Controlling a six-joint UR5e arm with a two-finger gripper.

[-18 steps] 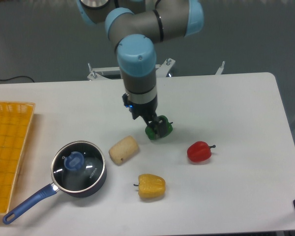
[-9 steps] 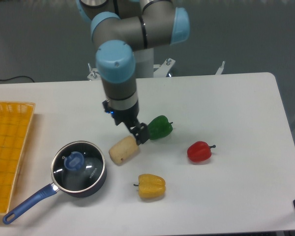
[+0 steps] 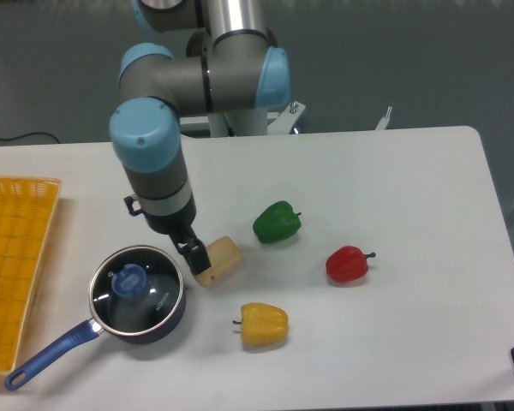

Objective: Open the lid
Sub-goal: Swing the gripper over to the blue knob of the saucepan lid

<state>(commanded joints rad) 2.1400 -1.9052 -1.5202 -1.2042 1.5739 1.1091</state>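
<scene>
We see the lid (image 3: 135, 288) in the lower left of the frame, seated flat on the dark blue saucepan (image 3: 158, 318), its blue knob (image 3: 129, 280) at the centre. The saucepan's long blue handle (image 3: 48, 353) runs toward the bottom left corner. Our tool (image 3: 195, 254) hangs just right of the saucepan, in front of the pale bread roll (image 3: 219, 260); we cannot tell whether its fingers are apart or together. Right of the roll on the white tabletop (image 3: 411, 188) lie a green pepper (image 3: 277, 222), a red pepper (image 3: 348, 265) and, lower, a yellow pepper (image 3: 264, 324). A yellow basket (image 3: 13, 257) sits at the left edge.
</scene>
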